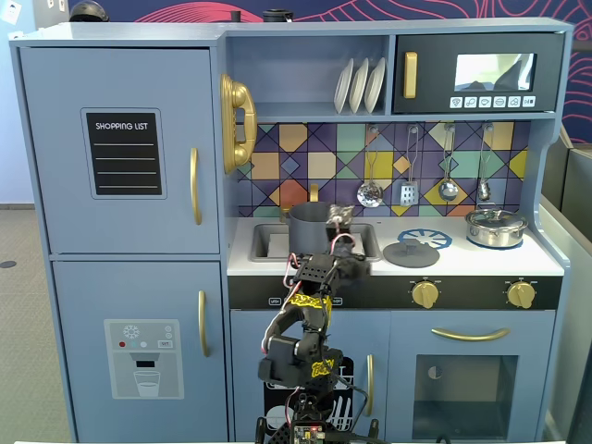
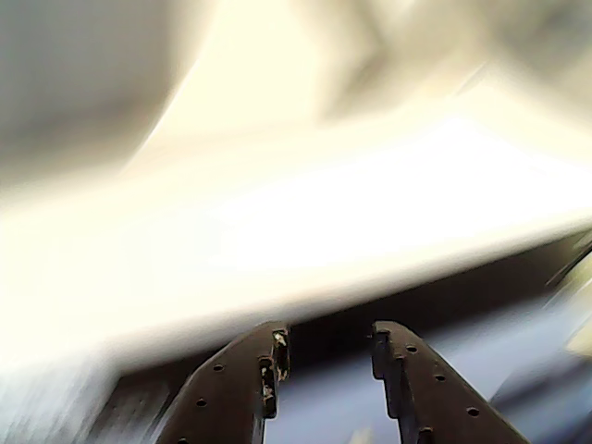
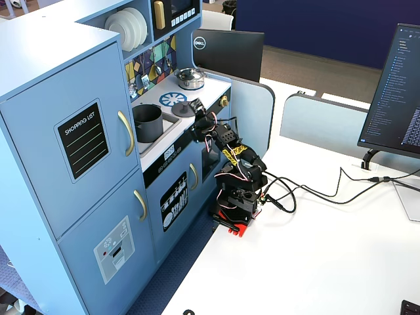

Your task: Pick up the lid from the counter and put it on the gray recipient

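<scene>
The lid (image 1: 411, 253) lies flat on the white counter (image 1: 546, 262) of the toy kitchen, just right of the sink in a fixed view, partly over the blue-and-white burner circle (image 1: 427, 238); in the other fixed view it shows as a dark disc (image 3: 181, 112) just beside the raised gripper (image 3: 197, 107). The gray recipient (image 1: 309, 228) stands upright in the sink with its top uncovered, also seen as a dark cylinder (image 3: 147, 123) left of the arm. The gripper (image 1: 339, 219) hovers near the right rim of the recipient, left of the lid and not touching it. In the wrist view the gripper (image 2: 326, 356) has its two dark fingers (image 2: 264, 370) parted with a clear gap and nothing between them; the scene beyond is a bright blur. A shiny silver pot (image 1: 496, 227) sits at the far right of the counter, well apart from the lid
</scene>
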### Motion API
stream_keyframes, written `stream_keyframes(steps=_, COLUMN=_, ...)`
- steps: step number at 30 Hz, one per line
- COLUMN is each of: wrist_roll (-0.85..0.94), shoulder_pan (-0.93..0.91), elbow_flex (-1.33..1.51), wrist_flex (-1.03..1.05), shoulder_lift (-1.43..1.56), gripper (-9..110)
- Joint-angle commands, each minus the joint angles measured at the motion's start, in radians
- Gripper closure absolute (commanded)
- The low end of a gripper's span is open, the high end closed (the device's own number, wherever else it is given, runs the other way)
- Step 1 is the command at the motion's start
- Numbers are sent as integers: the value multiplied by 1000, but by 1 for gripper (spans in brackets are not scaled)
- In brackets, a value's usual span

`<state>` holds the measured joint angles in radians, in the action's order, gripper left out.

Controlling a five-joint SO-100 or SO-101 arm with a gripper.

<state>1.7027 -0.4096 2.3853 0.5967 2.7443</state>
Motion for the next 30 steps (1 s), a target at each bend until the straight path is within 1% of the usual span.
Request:
stream_keyframes(steps=1, wrist_roll=-34, shoulder_pan=-86, elbow_flex=-34, wrist_flex=-204, shoulder_lift=28, gripper=101)
stream_keyframes(steps=8, wrist_roll=-32, shoulder_pan=-153, elbow_flex=49, wrist_flex=-426, shoulder_lift=28, gripper=101)
stream_keyframes(steps=14, wrist_roll=-25, shoulder_pan=-176, elbow_flex=100, wrist_flex=-534, shoulder_lift=-63, gripper=101)
stream_keyframes(steps=17, wrist_roll=-81, shoulder_pan=-170, elbow_flex=117, wrist_flex=-580, shoulder_lift=-91, gripper=92)
stream_keyframes(steps=19, wrist_roll=-123, shoulder_pan=-163, elbow_flex=115, wrist_flex=-607, shoulder_lift=-121, gripper=82)
stream_keyframes(steps=21, wrist_roll=-138, shoulder_pan=-155, elbow_flex=107, wrist_flex=-632, shoulder_lift=-155, gripper=77)
stream_keyframes(steps=25, wrist_roll=-150, shoulder_pan=-149, elbow_flex=71, wrist_flex=-673, shoulder_lift=-235, gripper=72)
stream_keyframes(steps=30, wrist_roll=-146, shoulder_pan=-163, elbow_flex=40, wrist_flex=-744, shoulder_lift=-327, gripper=71)
